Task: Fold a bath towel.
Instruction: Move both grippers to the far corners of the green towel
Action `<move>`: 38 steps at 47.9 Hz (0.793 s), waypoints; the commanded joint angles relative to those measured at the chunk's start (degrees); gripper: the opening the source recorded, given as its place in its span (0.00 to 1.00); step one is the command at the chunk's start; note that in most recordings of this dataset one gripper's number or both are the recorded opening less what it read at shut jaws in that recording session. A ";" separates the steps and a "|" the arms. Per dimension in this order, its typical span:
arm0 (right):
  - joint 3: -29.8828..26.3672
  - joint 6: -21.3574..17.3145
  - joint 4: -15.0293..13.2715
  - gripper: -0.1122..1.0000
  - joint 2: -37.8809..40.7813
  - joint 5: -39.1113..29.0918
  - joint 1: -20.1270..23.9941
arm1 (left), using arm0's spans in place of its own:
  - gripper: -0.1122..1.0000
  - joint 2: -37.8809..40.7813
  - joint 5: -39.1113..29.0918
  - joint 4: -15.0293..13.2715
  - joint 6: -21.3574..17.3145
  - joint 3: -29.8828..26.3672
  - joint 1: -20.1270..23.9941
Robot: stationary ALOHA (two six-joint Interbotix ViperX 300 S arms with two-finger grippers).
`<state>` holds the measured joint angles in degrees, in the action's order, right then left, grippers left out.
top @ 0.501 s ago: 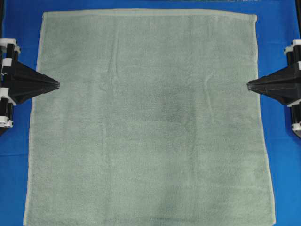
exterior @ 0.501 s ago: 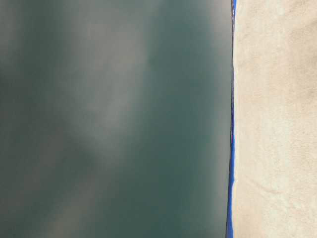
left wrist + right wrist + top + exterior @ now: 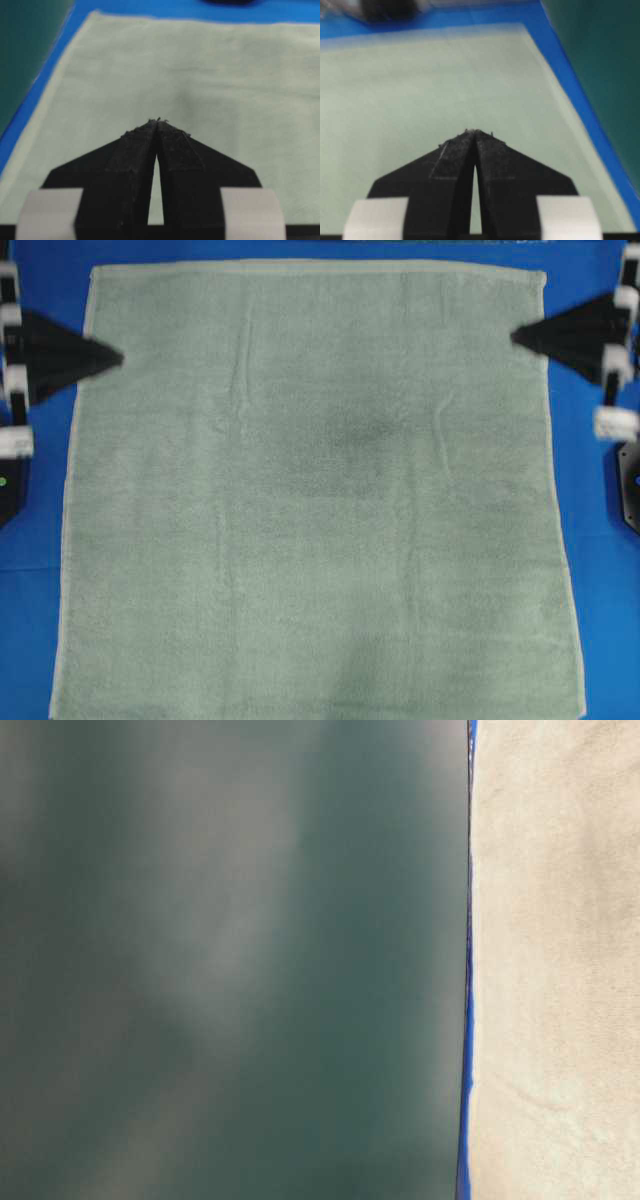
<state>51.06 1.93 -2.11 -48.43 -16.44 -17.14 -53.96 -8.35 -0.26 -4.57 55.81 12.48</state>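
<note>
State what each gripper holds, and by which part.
Nothing. The left gripper and right gripper are both shut and empty above the flat bath towel.

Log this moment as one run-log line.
towel: bath towel spread flat, unfolded | left hand: shut, empty, at towel's left edge near top | right hand: shut, empty, at right edge near top

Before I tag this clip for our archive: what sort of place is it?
Probably a robot lab bench: a bath towel spread flat on a blue table covering, with a black tool at each side.
</note>
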 commanded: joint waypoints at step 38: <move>-12.22 6.77 -11.07 0.67 45.35 -6.94 -28.13 | 0.86 41.48 -4.48 0.00 -18.28 -11.07 33.22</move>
<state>39.38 8.61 -13.10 -5.89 -26.19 -43.95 -15.47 -15.21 -0.26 -22.85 45.62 44.12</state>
